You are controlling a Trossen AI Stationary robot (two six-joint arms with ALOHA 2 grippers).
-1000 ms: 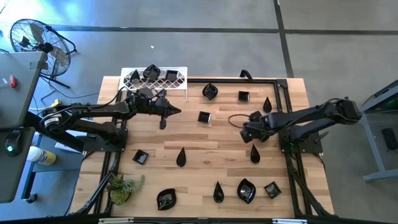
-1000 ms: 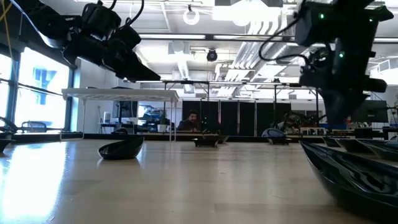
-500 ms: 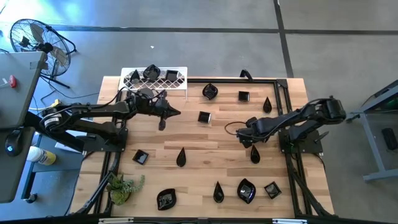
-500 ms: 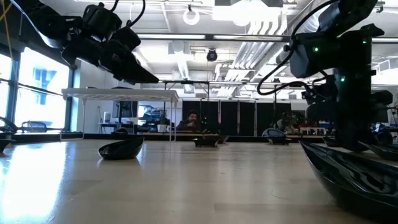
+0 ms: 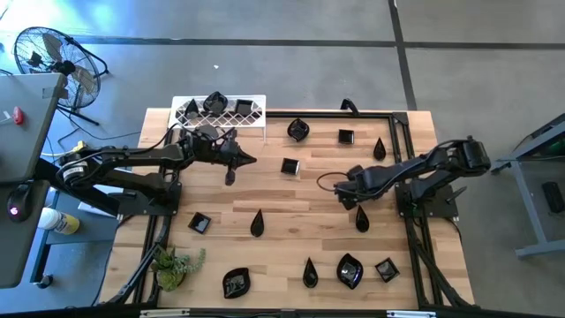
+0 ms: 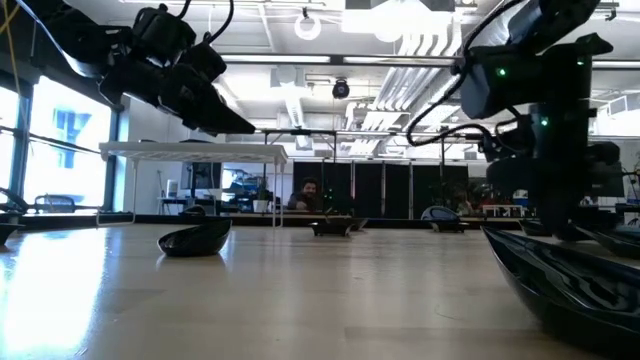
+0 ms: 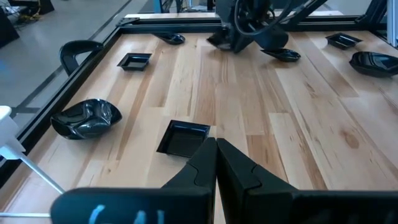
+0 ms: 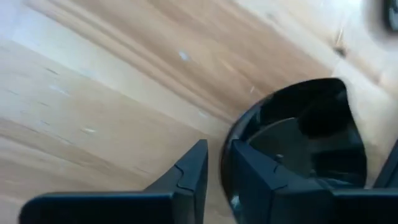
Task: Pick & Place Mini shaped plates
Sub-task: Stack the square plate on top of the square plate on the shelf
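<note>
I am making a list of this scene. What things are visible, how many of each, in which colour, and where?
mini shaped plates: eleven spread on the table, a few more on the rack, one at the right gripper; glossy black
wire rack: one, white, table's far edge
plant: one, green, near left corner
table: one, light wood
fan: one, dark, on the floor
person: one, far behind the table
left gripper: shut, empty, beside the rack
right gripper: low over a plate

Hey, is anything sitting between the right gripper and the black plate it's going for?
No. The right gripper is already at the plate, with one finger inside the rim and the other outside on bare wood. Nothing lies between them.
</note>
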